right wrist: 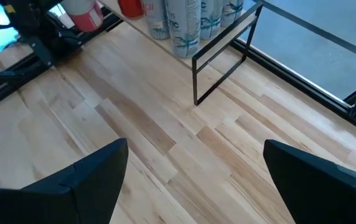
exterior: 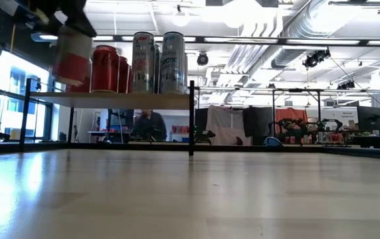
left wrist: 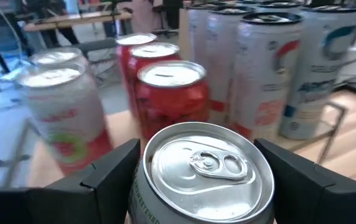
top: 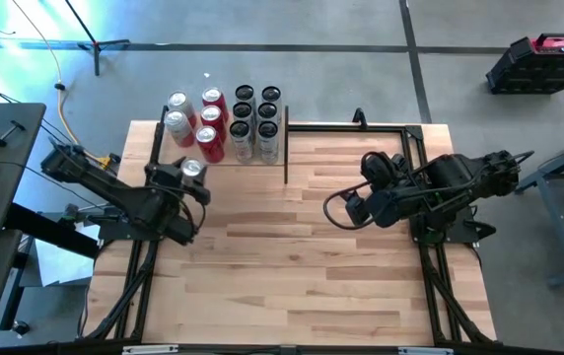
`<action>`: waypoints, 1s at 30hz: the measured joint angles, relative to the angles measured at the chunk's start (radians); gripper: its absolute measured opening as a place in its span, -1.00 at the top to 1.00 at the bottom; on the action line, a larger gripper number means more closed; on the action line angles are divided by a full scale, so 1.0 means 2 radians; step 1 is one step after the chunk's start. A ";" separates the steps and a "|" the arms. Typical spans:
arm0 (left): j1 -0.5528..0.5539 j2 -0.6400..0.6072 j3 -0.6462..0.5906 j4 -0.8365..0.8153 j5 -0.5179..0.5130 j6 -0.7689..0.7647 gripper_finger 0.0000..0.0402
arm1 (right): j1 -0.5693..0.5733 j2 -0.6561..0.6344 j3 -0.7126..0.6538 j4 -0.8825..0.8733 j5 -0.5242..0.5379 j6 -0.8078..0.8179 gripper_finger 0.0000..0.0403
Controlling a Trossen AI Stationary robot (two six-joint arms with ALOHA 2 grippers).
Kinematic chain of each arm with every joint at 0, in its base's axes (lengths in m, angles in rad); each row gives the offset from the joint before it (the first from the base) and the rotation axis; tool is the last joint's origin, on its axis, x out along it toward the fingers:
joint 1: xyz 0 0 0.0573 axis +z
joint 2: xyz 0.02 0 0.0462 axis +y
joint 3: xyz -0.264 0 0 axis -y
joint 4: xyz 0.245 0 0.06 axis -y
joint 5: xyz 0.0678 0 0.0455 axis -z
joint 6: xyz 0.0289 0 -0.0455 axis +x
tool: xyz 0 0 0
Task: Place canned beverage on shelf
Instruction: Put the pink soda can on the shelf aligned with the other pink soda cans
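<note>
Currently the left claw (top: 192, 176) is gripping the canned beverage (left wrist: 201, 174) upright by its sides, carrying it just at the 6 o'clock edge of the shelf (exterior: 120, 99), where stocked cans (top: 225, 120) are crowding the board. The right claw (top: 353, 209) is waiting spread at 3 o'clock above the counter (top: 292, 256).

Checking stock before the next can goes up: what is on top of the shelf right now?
The shelf carries red cans and taller silver cans. The back rows and parts of the board are visible from above. The left gripper holds another can.
</note>
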 joint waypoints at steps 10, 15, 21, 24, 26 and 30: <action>0.029 -0.099 -0.035 -0.001 -0.018 0.032 -0.37 | 0.000 0.000 0.000 0.002 0.003 0.021 -0.79; 0.054 -0.140 -0.055 0.000 -0.051 0.037 -0.37 | 0.000 0.000 0.000 0.002 0.012 0.024 -0.79; 0.087 -0.156 -0.065 0.002 -0.067 0.038 -0.37 | 0.000 0.000 0.000 0.002 0.023 0.033 -0.79; 0.100 -0.157 -0.066 0.004 -0.068 0.038 -0.37 | 0.000 0.000 0.000 0.002 0.024 0.033 -0.79; 0.111 -0.157 -0.066 0.010 -0.068 0.038 -0.37 | 0.000 0.000 0.000 0.003 0.027 0.033 -0.79; 0.134 -0.157 -0.066 0.022 -0.064 0.038 -0.37 | 0.000 0.000 0.000 0.004 0.030 0.033 -0.79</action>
